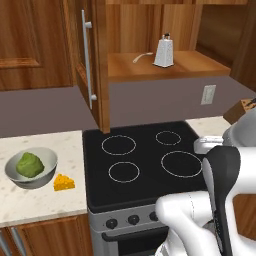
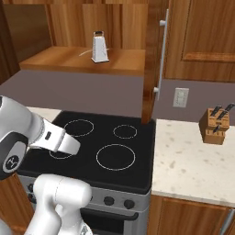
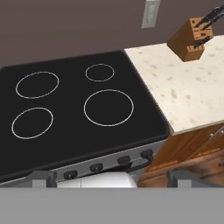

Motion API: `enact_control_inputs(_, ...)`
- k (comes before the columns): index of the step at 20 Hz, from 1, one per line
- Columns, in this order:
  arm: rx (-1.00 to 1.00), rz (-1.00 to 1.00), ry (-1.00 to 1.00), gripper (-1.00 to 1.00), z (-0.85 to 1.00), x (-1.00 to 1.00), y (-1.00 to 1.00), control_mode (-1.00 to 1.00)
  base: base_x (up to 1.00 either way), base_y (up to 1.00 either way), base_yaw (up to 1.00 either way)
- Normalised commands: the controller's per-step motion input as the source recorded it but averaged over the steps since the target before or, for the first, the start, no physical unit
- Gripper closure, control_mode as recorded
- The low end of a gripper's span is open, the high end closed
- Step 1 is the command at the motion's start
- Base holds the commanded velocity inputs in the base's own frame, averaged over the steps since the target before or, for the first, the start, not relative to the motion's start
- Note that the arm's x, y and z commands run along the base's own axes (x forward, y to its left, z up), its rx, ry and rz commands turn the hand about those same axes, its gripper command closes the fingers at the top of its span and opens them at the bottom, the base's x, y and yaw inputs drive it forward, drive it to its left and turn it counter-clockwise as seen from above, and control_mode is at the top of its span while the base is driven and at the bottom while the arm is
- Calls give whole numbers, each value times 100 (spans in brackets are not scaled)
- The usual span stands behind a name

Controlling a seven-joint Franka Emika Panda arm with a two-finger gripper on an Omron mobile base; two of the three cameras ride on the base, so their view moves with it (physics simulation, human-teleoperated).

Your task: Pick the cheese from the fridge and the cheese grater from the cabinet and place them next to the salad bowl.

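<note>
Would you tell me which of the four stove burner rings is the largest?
The front right ring, nearest the knife block side of the stove; the other three are visibly smaller.

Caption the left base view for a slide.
Cheese beside salad bowl left of the stove; cheese grater on the open cabinet shelf.

One salad bowl [image 1: 31, 172], one cheese [image 1: 63, 182], one cheese grater [image 1: 164, 51], four burner rings [image 1: 119, 145].
</note>
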Motion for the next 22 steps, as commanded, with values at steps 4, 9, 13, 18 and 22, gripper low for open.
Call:
enact_control_inputs(4,0,0,0,-100,0,0,0,100,84,9,-23)
enact_control_inputs(9,0,-6,2,-100,0,33,-8,-100,32,0,-9)
enact_control_inputs(13,1,3,0,-100,0,22,-8,-100,0,0,0)
enact_control_inputs(18,3,11,-1,-100,9,3,-10,-100,0,0,0)
enact_control_inputs(22,0,8,-9,-100,22,0,0,-100,0,0,0)
